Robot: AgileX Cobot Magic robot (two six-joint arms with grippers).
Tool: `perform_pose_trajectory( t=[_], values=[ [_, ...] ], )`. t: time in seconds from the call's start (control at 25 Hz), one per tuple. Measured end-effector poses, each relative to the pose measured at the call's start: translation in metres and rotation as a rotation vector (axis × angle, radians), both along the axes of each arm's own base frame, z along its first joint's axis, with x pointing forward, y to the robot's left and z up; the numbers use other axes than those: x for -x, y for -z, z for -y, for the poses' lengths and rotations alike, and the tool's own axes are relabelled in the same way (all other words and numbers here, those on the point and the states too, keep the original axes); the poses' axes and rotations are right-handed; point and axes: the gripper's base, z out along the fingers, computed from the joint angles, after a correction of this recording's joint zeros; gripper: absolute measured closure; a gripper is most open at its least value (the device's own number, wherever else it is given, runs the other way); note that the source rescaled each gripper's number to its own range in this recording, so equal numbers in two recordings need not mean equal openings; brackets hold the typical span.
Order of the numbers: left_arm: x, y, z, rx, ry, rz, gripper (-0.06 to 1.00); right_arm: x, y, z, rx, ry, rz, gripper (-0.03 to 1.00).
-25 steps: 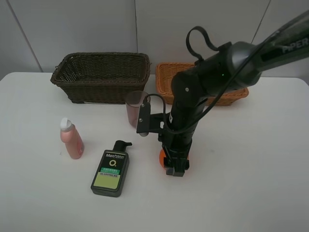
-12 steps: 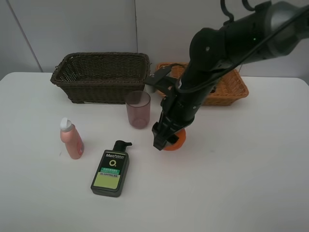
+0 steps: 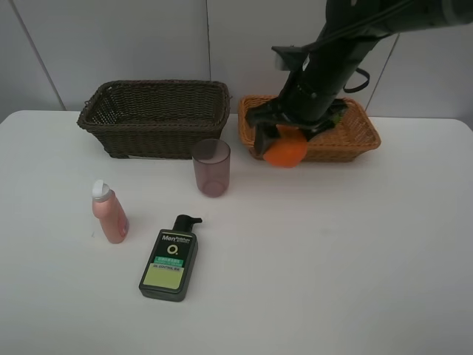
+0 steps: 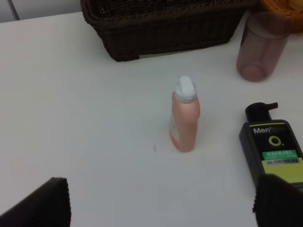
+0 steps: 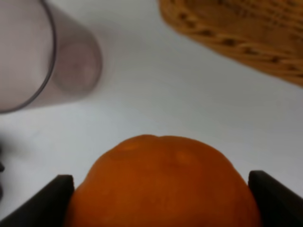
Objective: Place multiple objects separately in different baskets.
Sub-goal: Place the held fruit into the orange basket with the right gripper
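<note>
My right arm comes in from the upper right of the high view and slants down and leftward across the light orange-tan basket (image 3: 363,140), its wrist bent so that the right gripper (image 3: 279,142) hangs by the basket's front left corner. The jaws are partly closed and clamped on the orange (image 3: 287,152), one finger on either side of it. The wrist camera shows the fruit filling the space between them. From above, the orange sits against the basket's front wall. The wrist view has white table (image 3: 355,259) beneath it and the wicker rim just beyond, so I read it as held above the table just beside the basket, not inside it. The translucent mauve cup (image 3: 212,167) stands upright nearby, in front of the dark brown basket (image 3: 155,126). I cannot see my left arm from above. Its wrist camera shows the left gripper (image 4: 161,201) spread wide with nothing between the fingers, looking down on the upright pink bottle (image 4: 185,118) and the pump bottle (image 4: 274,151), which lies flat just beside it.
</note>
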Motion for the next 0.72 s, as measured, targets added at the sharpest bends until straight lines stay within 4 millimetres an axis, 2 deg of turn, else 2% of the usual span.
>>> perform_pose_trajectory(
  t=[0.16, 0.28, 0.48, 0.72],
  values=[
    [0.0, 0.0, 0.0, 0.0, 0.0, 0.0, -0.06, -0.024, -0.01, 0.019, -0.002, 0.113, 0.051, 0.6],
    [0.0, 0.0, 0.0, 0.0, 0.0, 0.0, -0.06, -0.041, -0.012, 0.025, 0.0, 0.145, 0.096, 0.6],
    [0.0, 0.0, 0.0, 0.0, 0.0, 0.0, -0.06, -0.067, -0.012, 0.016, -0.044, 0.15, 0.182, 0.6],
    [0.0, 0.0, 0.0, 0.0, 0.0, 0.0, -0.06, -0.09, 0.005, 0.003, -0.109, 0.142, 0.302, 0.6]
  ],
)
